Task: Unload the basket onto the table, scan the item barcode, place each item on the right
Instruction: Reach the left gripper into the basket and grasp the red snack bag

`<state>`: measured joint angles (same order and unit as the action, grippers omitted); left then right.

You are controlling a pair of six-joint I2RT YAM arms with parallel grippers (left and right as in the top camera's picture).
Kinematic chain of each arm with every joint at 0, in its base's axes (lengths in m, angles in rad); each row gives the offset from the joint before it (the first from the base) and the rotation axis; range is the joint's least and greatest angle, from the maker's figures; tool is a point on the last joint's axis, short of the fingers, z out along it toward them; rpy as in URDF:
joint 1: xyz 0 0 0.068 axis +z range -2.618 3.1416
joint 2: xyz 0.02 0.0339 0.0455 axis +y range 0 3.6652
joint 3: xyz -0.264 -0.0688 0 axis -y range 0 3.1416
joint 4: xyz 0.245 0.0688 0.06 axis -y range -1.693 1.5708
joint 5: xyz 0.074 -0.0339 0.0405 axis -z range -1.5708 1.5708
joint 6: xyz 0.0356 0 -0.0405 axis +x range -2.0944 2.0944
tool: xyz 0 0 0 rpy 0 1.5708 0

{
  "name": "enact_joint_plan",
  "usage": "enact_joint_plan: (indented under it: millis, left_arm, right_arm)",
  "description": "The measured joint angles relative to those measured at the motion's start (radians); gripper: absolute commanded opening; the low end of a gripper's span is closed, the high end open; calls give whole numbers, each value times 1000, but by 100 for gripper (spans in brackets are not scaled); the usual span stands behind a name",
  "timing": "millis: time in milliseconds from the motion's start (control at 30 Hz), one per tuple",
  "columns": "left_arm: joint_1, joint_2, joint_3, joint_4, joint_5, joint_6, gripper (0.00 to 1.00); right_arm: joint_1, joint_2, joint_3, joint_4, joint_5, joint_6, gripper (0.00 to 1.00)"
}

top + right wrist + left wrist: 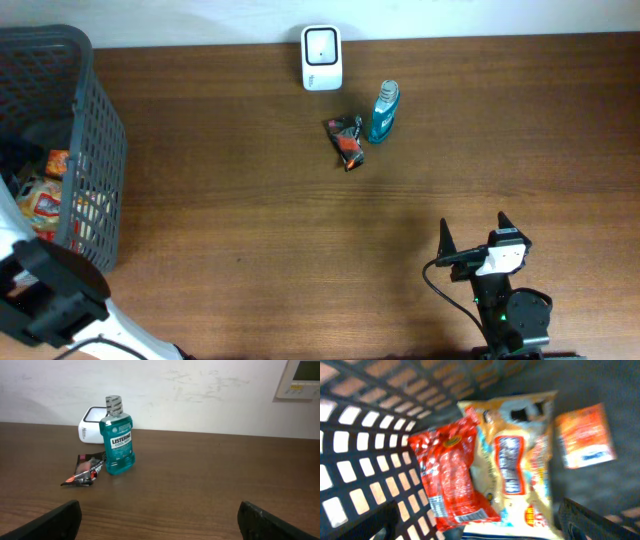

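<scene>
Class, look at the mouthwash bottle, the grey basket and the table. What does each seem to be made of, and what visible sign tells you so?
Mouthwash bottle: probably clear, glossy plastic; the teal liquid shows through it.
Basket: looks like matt grey moulded plastic, judging by its even lattice wall.
Table: wood or a wood-look laminate; it has brown grain streaks and a slight sheen.

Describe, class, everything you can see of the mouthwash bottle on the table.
The mouthwash bottle is clear plastic filled with teal liquid. It has a ribbed, see-through cap and a label reading Listerine Cool Mint. It is closed and stands upright on the brown wooden table, just in front of the white scanner. A dark snack packet lies right beside its base; whether they touch cannot be told.
</scene>
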<state>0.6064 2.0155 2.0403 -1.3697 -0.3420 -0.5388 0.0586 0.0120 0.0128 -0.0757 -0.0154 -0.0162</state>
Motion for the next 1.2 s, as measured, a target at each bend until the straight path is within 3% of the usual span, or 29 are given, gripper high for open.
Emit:
enact_joint_plan:
  millis: [400, 833, 1133, 1200]
  left_arm:
    - [5, 183, 0, -55, -27, -5, 99]
    - [96, 201, -49, -70, -33, -58, 99]
    - [94, 201, -164, 31, 29, -65, 84]
    - [93, 202, -182, 35, 45, -64, 75]
  right_arm:
    - [0, 0, 0, 0, 0, 0, 98]
    - [0, 0, 0, 0, 0, 0, 99]
    - [0, 0, 0, 0, 0, 0, 98]
    - [0, 0, 0, 0, 0, 0, 98]
